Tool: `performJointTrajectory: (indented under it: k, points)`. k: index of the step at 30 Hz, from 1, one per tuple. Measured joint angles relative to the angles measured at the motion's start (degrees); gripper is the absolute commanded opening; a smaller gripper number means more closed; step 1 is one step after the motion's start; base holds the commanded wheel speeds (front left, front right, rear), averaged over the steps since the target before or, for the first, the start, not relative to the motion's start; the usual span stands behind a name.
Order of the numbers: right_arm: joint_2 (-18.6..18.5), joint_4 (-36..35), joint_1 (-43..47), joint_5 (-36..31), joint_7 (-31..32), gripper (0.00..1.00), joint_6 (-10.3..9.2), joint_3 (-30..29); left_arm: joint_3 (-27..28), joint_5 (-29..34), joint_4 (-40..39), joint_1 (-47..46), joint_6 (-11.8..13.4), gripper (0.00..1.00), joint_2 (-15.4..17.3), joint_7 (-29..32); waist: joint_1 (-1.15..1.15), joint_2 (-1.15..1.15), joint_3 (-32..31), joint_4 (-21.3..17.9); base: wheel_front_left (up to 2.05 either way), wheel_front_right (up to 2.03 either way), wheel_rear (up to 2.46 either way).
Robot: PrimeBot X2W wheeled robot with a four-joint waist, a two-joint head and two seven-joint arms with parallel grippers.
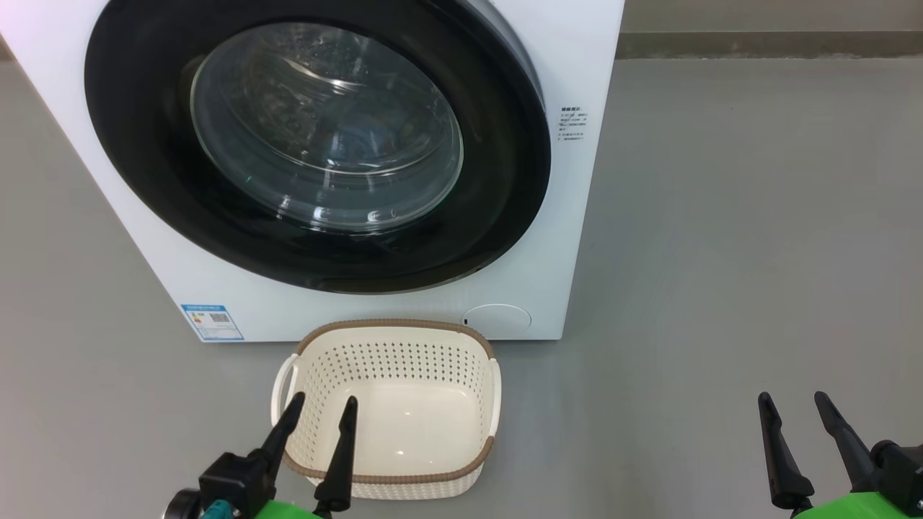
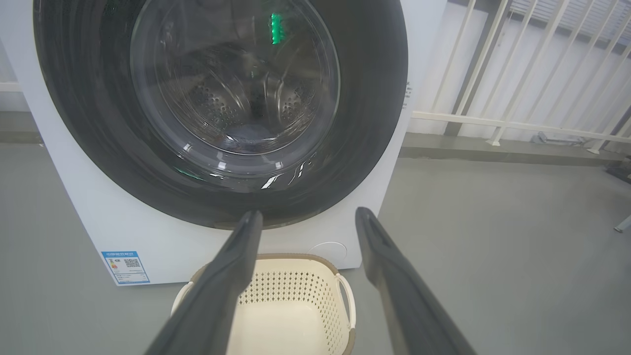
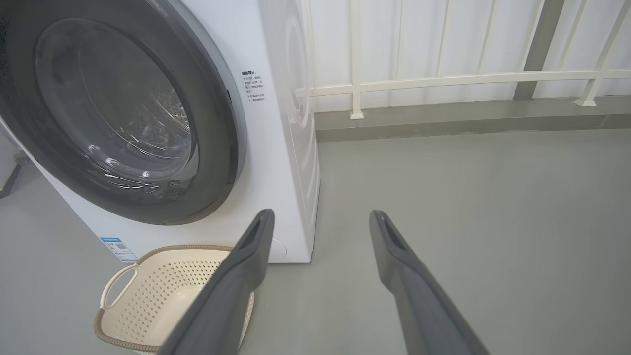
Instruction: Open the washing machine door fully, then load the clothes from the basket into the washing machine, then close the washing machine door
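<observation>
We list the following.

1. Washing machine (image 1: 577,216): a white front-loader standing on a grey floor (image 1: 721,252). It takes up the upper left of the head view. A blue label sticker (image 1: 212,321) sits at the lower left of its front. A round filter cap (image 1: 496,319) sits at the lower right, and small print (image 1: 572,124) lies right of the door.

2. Door (image 1: 324,130): it has a wide glossy black rim and a bulging clear window, and it lies shut against the machine's front. Through the glass in the left wrist view we see the steel holed drum. A dull bluish patch lies low inside, and we cannot tell what it is.

3. Basket (image 1: 393,357): cream, perforated and brown-rimmed, with white side handles. It stands upright on the floor just before the machine, below the door, and its bare bottom shows.

4. Left gripper (image 1: 324,398): its fingers are spread wide and hold nothing. In the head view they cross the basket's near-left corner, pointing toward the machine. We cannot tell whether they touch the basket.

5. Right gripper (image 1: 792,396): its fingers are likewise parted wide with nothing between them. It is over bare floor, well apart from the basket on the right.

6. White railing (image 3: 443,79): it runs behind the machine in the right wrist view.
</observation>
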Motion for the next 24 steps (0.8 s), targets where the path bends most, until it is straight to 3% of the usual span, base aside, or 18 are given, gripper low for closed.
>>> performJointTrajectory:
  k: [18,19,24]
  points:
    - [0.0,0.1,0.0,0.6,0.0,1.0,0.0,-0.1,-0.6,0.0,0.0,-0.1,0.5,1.0,0.4,0.0,0.0,0.0,1.4,0.2,0.0,0.0,0.0]
    - [0.0,0.2,0.0,0.6,0.0,0.0,0.0,0.0,-0.7,0.0,0.1,0.0,0.5,0.0,0.4,-0.1,0.0,0.0,1.4,0.2,0.0,0.0,0.0]
    - [0.9,4.2,0.0,0.6,0.0,0.0,0.0,0.5,-1.4,0.0,2.8,2.1,0.5,0.0,-0.5,0.0,0.01,0.0,1.4,0.2,0.0,0.0,0.0]
